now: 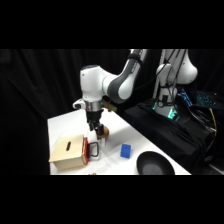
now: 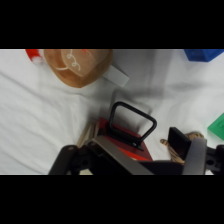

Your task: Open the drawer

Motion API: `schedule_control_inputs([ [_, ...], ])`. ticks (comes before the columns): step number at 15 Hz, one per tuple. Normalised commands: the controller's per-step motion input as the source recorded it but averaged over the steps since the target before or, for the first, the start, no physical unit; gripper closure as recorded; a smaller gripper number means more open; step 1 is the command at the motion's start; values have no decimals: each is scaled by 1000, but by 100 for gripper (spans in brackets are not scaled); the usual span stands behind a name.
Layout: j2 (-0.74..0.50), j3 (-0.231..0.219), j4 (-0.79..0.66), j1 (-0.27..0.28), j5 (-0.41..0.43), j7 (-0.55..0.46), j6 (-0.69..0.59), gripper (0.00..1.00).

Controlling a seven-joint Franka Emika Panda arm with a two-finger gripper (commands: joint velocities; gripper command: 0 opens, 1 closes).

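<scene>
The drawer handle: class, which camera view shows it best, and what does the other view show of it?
The wrist view: the black loop handle fills the middle, standing out from the red drawer front. In the side view the handle is only a small dark loop on the box's right side, below the gripper.

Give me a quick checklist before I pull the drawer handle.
1. Gripper right at the handle: ok, it hangs just above the loop.
2. Handle reachable in the wrist view: ok, the loop shows whole.
3. Grip on the handle: cannot tell.
4. Drawer shut: ok, its red front looks flush with the box.
5. Pull path: not ok; the blue cube lies on the table in front of the drawer, and a brown ball sits beside the gripper.
</scene>
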Motion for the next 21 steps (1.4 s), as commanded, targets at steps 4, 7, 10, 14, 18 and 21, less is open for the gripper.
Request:
schedule_control_inputs([
  [4,37,9,71,-35,163,79,84,0],
  [7,26,-21,40,19,103,151,138,0],
  [10,21,-18,8,35,85,104,145,0],
  [14,18,-16,-35,32,95,73,172,0],
  [18,15,-10,-42,31,94,41,176,0],
  [21,17,-3,-30,35,95,36,177,0],
])
